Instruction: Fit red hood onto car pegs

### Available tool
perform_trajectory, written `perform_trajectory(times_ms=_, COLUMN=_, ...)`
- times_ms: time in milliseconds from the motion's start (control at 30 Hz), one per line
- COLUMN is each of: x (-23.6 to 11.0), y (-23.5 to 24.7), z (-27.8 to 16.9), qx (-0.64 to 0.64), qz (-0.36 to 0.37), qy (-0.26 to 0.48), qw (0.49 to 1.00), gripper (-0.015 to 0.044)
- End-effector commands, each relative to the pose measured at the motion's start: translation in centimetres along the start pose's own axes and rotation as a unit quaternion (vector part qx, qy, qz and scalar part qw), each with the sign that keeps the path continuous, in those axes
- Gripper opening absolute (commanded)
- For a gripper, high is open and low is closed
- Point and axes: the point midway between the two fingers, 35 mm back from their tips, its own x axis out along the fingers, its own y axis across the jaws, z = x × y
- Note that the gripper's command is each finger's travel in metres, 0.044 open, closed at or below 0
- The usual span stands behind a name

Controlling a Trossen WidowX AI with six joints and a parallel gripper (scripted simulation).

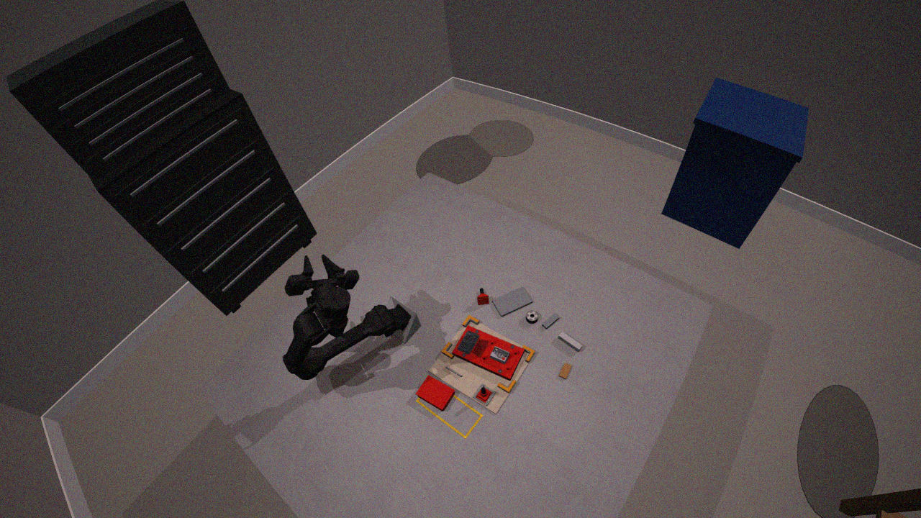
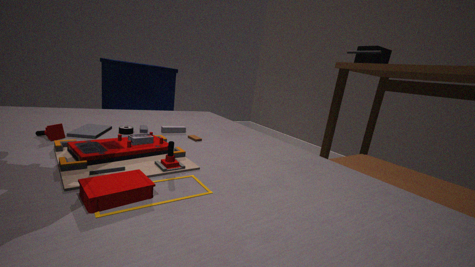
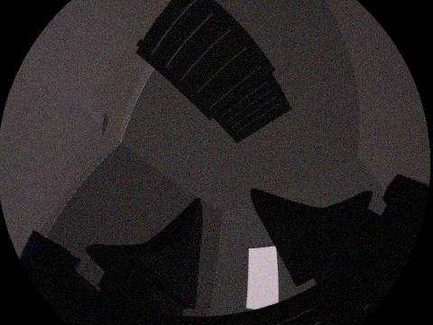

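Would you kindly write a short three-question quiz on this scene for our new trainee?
1. True or false: the red hood already sits on the car.
2. Which colour is the outline marked on the table beside the hood? A) blue B) yellow C) white
3. Fill in: the gripper is ____ and holds nothing, well away from the hood.

Key:
1. False; it lies on the table in front of the jig.
2. B
3. open; its fingers stand apart with only background between them.
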Motion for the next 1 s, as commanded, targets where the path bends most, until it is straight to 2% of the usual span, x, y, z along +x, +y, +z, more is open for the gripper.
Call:
perform_trajectory(times_ms=0, x=0.0, y=0.2, z=-0.1, qx=0.008, qz=0.005, qy=0.003, qw=1.000, gripper=0.0246)
perform_trajectory(times_ms=100, x=-0.7, y=2.9, z=-2.0, qx=0.124, qz=0.068, qy=0.045, qw=0.989, gripper=0.0325)
perform_trajectory(times_ms=167, x=-1.6, y=5.2, z=-3.4, qx=0.223, qz=0.115, qy=0.088, qw=0.964, gripper=0.0377)
perform_trajectory(times_ms=233, x=-2.7, y=7.5, z=-4.6, qx=0.320, qz=0.156, qy=0.136, qw=0.925, gripper=0.0430)
perform_trajectory(times_ms=367, x=-5.9, y=12.0, z=-6.2, qx=0.497, qz=0.216, qy=0.242, qw=0.805, gripper=0.0440)
perform_trajectory(times_ms=500, x=-9.8, y=16.2, z=-6.6, qx=0.640, qz=0.245, qy=0.356, qw=0.635, gripper=0.0440)
perform_trajectory(times_ms=667, x=-15.4, y=20.4, z=-5.6, qx=0.747, qz=0.239, qy=0.492, qw=0.377, gripper=0.0440)
perform_trajectory(times_ms=967, x=-23.8, y=24.3, z=-1.8, qx=0.740, qz=0.165, qy=0.651, qw=-0.030, gripper=0.0440)
